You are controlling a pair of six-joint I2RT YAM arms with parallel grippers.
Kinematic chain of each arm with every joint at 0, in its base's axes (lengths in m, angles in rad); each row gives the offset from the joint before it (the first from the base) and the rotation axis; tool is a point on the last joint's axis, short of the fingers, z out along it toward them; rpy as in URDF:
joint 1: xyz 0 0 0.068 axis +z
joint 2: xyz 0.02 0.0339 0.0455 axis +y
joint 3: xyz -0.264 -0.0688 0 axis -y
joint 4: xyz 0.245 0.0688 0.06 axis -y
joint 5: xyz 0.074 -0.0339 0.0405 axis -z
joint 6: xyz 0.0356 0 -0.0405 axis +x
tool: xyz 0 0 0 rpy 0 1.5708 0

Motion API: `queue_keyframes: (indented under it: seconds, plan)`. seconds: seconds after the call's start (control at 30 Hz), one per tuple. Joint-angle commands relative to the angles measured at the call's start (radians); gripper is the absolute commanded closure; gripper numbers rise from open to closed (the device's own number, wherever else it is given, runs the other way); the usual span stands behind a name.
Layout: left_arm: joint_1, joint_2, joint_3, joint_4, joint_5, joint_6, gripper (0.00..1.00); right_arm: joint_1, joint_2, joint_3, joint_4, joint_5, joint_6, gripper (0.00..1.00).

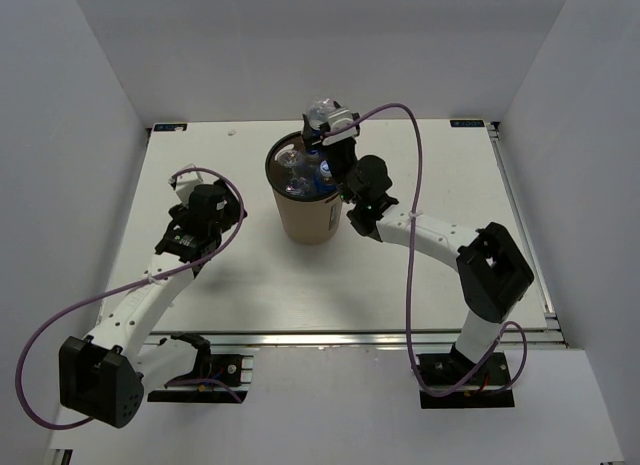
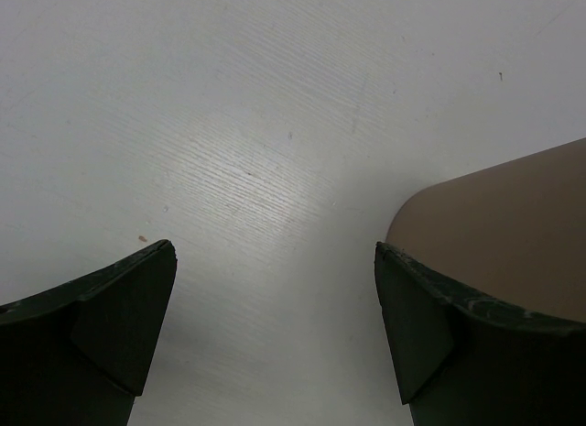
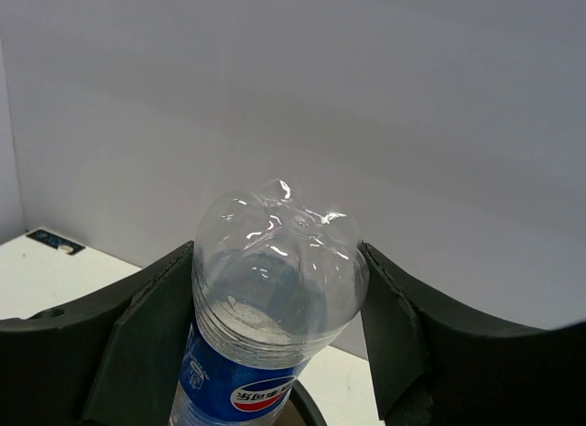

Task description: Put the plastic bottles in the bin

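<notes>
Nearest the bases, the left gripper is hanging spread wide well above the table, pinching nothing, with the brown wall of the bin standing just to its right. Farther out, the bin is sitting upright with several bottles lying inside, directly beneath the right gripper. That gripper is pinching one bottle across its ribbed body, base up and neck pointing down over the far rim. Being clear, empty and crinkled, it is probably handling as light and slick, with thin walls giving under pressure, so a gentle squeeze on the ribs above the label is looking soundest. Its blue band is showing a round red, white and blue emblem and white characters too small to read.
</notes>
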Motion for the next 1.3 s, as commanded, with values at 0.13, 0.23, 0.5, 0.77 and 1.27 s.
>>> queue_keyframes:
  seconds: [0.13,0.23,0.5,0.77,1.27]
  plan:
    - [0.003,-0.029,-0.012,0.015,0.012,-0.001,0.02,0.001,0.004,-0.029,0.032,0.002,-0.119,0.81]
    - [0.004,-0.034,-0.015,0.015,0.01,-0.004,0.02,0.003,0.032,-0.024,0.008,0.012,-0.179,0.76]
    - [0.004,-0.032,-0.018,0.016,0.004,-0.004,0.02,0.013,0.054,-0.052,-0.189,-0.093,-0.087,0.6]
    - [0.004,-0.026,-0.018,0.016,0.009,-0.005,0.02,0.032,0.076,-0.064,-0.236,-0.05,-0.131,0.52]
    - [0.004,-0.029,-0.015,0.011,0.009,-0.01,0.02,0.113,0.129,-0.029,-0.189,0.176,-0.253,0.44]
